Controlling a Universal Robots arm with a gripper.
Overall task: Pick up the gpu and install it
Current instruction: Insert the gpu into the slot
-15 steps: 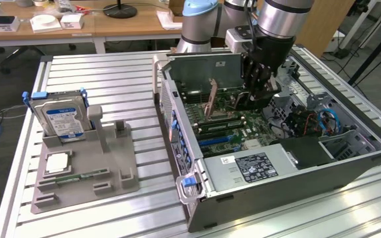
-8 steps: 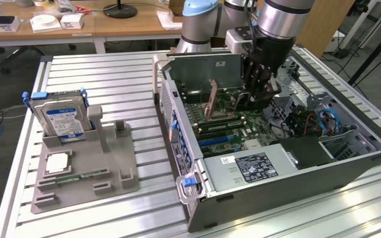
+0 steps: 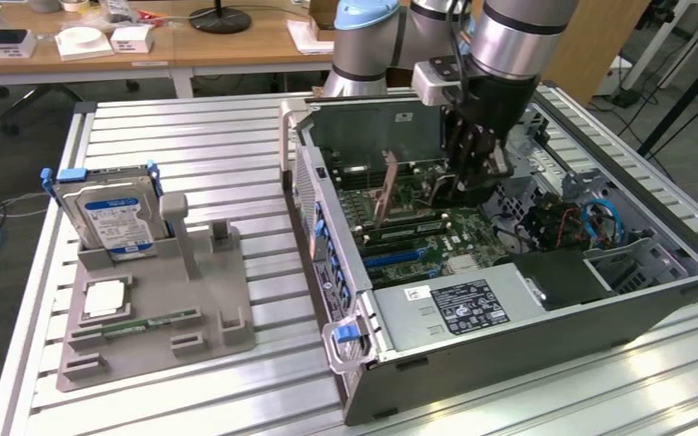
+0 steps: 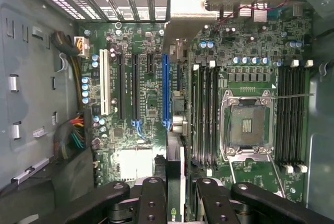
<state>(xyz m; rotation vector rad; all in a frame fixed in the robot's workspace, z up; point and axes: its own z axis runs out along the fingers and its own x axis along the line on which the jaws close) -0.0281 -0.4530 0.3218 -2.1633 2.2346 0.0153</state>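
Black linkage fingers (image 4: 151,198) of my claw (image 4: 175,203) sit nearest the wrist lens, drawn in narrow and clamped on the gpu, a thin flat green circuit card with a black cooler and a silver metal end bracket (image 4: 175,153). I see it edge-on, running straight out from between the fingers toward the slotted rear wall of the open grey computer case (image 3: 324,191). Its bracket end (image 4: 182,10) points at that rear wall, its long axis lying along the green motherboard (image 4: 146,93), parallel to the expansion slots.

Directly under the card, as I judge it, lies the long blue expansion slot (image 4: 166,88), just to one side of the card's edge; whether the connector edge touches the slot I cannot tell. From the exterior view the claw (image 3: 476,168) hangs inside the case, over the board.

Farther out, beyond the card, stand the black memory slots (image 4: 206,114) and the bare silver processor socket (image 4: 246,125). Well apart on the slatted aluminium table (image 3: 204,136), a grey plastic fixture (image 3: 204,291) carries a silver hard drive with a blue-white label (image 3: 113,213).
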